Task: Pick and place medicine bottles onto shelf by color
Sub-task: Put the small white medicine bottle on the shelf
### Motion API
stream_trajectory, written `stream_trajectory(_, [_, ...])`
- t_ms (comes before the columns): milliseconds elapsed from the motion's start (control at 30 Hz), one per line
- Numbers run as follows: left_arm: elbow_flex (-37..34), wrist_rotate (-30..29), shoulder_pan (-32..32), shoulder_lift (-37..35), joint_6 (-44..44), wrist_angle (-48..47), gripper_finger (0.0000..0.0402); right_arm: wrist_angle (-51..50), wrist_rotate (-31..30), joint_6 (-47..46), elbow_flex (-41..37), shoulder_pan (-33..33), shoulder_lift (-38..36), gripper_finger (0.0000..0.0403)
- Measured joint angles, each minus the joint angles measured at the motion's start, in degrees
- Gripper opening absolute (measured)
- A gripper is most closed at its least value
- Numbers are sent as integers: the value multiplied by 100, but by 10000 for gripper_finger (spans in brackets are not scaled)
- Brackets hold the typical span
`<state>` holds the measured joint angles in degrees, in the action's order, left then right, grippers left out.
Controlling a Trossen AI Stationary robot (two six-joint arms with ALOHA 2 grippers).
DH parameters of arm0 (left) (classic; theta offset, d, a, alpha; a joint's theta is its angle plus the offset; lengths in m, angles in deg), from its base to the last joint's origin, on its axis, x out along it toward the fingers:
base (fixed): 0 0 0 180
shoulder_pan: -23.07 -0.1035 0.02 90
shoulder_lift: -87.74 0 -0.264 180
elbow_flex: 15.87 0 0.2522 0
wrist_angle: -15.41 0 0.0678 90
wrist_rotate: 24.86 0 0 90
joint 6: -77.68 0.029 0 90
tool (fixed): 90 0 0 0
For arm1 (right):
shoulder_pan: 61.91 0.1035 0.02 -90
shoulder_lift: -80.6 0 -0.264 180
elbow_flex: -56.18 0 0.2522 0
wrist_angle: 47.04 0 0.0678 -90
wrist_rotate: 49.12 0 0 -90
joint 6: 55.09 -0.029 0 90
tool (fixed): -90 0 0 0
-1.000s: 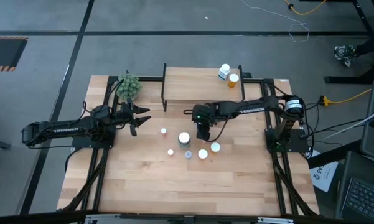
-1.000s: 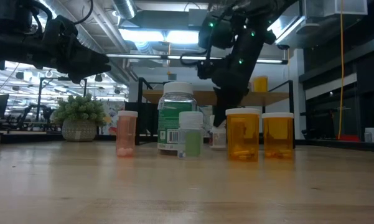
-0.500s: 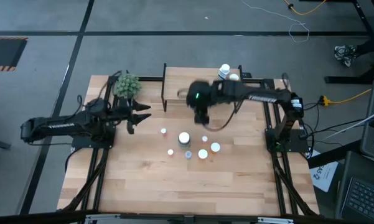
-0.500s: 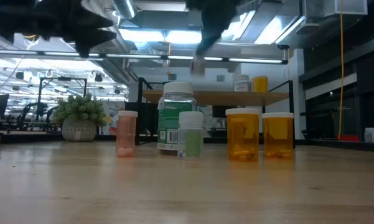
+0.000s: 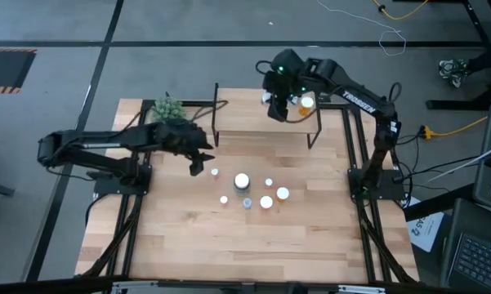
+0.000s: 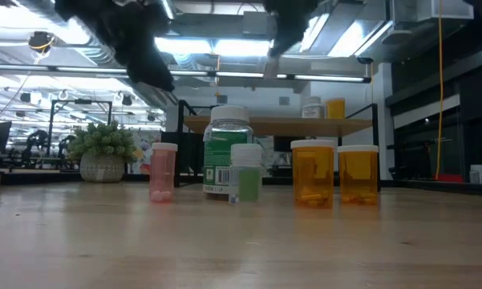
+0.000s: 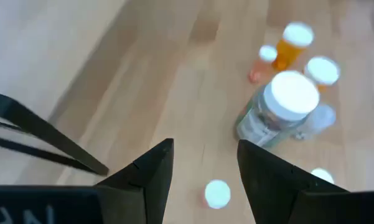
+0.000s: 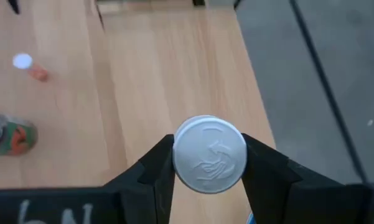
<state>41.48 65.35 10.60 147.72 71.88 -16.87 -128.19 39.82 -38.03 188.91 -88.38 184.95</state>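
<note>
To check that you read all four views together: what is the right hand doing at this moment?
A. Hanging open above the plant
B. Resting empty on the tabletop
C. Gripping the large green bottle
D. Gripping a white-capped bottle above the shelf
D: the right hand is clamped on a white-capped bottle, and the high view puts it over the shelf.

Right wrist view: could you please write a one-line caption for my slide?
Right gripper shut on a white-capped bottle, carried above the shelf's wooden top.

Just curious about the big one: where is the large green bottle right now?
In the high view the large green bottle stands mid-table, in front of the shelf, among smaller bottles, the small green bottle closest.
</note>
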Motion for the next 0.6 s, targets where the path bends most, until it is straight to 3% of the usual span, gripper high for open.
stream_trajectory(233, [361,7,184,669,39,-53,173,81,642,709,-766,-565,21,150])
stream_trajectory(600, [424,10,391,960,-7,-23,173,988,672,877,-1593,-1215,33,153])
